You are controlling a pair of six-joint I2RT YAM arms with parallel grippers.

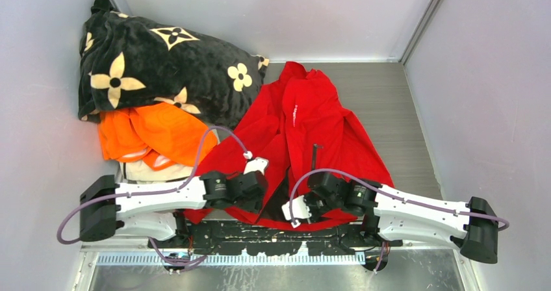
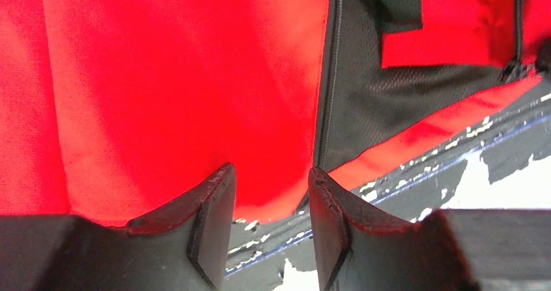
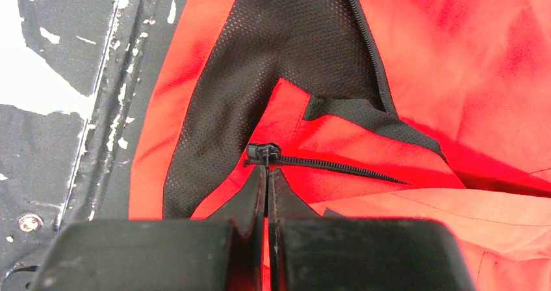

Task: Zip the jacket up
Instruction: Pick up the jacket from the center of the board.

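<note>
The red jacket [image 1: 312, 122] lies spread on the table, its front open and the black mesh lining [image 3: 260, 63] showing near the hem. In the left wrist view my left gripper [image 2: 271, 197] stands open at the hem of the left front panel [image 2: 195, 96]. The red cloth's lower corner lies just past its fingertips, beside the dark zipper edge [image 2: 328, 89]. In the right wrist view my right gripper [image 3: 266, 175] is shut on the pull tab of the black zipper slider [image 3: 263, 152]. The slider sits at the bottom end of the zipper teeth [image 3: 338, 166].
A black blanket with cream flowers [image 1: 156, 63] is heaped at the back left, with an orange garment [image 1: 156, 135] in front of it. Grey walls close in the left, back and right. The worn black strip of the table's near edge [image 2: 422, 174] runs under the hem.
</note>
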